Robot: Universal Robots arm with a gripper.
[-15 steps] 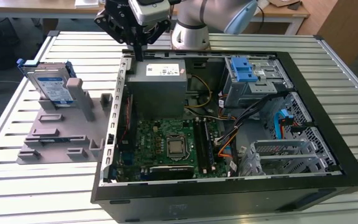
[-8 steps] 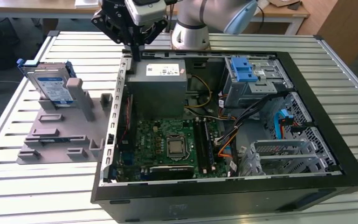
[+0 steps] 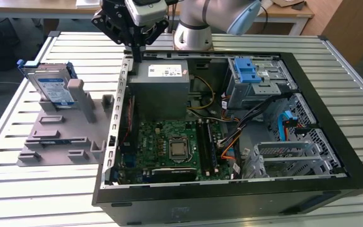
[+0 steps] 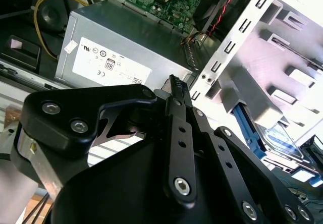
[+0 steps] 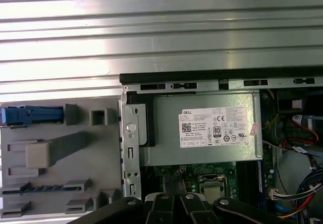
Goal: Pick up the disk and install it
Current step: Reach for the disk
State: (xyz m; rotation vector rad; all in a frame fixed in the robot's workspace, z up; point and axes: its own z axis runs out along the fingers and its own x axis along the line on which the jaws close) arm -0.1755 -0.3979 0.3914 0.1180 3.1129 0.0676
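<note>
Gripper: jaws closed, empty, over case edge beside grey box.
Disk: upright in grey holder, on exterior view's left of case, well apart from gripper.

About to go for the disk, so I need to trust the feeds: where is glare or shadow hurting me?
Second wrist view: glare washes out the grey holder and the disk. First wrist view: bright bands on the table slats; the disk's blue rail shows plainly. Exterior view: even light, disk and holder clear.
</note>
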